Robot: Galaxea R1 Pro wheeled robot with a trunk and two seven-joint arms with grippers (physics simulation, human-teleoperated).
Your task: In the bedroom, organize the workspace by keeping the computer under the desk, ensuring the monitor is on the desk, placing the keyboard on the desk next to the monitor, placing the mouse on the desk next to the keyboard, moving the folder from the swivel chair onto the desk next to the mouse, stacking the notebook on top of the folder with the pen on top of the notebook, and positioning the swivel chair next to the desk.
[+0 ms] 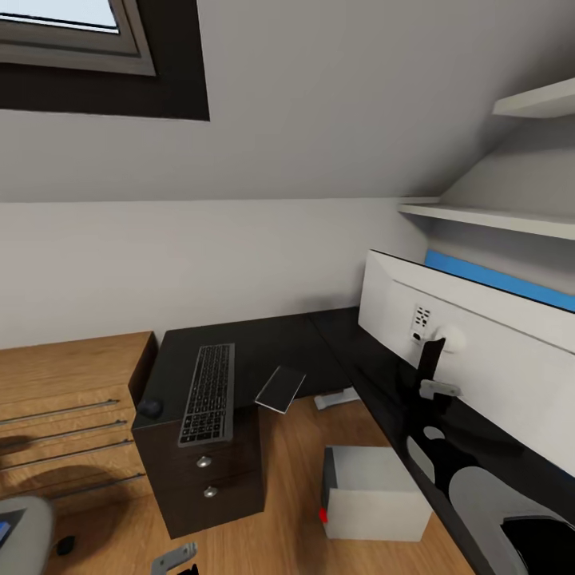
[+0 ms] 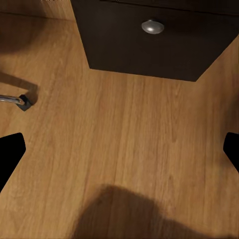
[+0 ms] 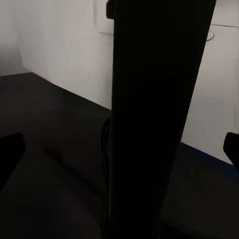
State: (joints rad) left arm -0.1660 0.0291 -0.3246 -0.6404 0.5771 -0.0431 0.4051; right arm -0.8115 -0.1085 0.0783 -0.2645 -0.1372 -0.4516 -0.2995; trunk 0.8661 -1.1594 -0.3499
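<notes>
The glossy black desk (image 1: 303, 343) bears the keyboard (image 1: 208, 393), with the small mouse (image 1: 149, 408) left of it and the dark notebook (image 1: 280, 389) overhanging the edge on its right. The monitor (image 1: 487, 359) stands on the right wing, its white back towards me. My right gripper (image 1: 438, 390) (image 3: 119, 149) is open, its fingers on either side of the black monitor stand (image 3: 154, 109). The grey computer (image 1: 371, 493) sits on the floor under the desk. My left gripper (image 1: 177, 557) (image 2: 119, 154) hangs open over the wood floor. A sliver of the blue folder (image 1: 6, 531) lies on the swivel chair (image 1: 28, 519). The pen is out of view.
A light wooden dresser (image 1: 64, 407) stands left of the dark drawer unit (image 1: 209, 479) (image 2: 149, 40). A chair castor (image 2: 22, 101) rests on the floor near my left gripper. White wall shelves (image 1: 487, 216) hang above the monitor, and the ceiling slopes low over the desk.
</notes>
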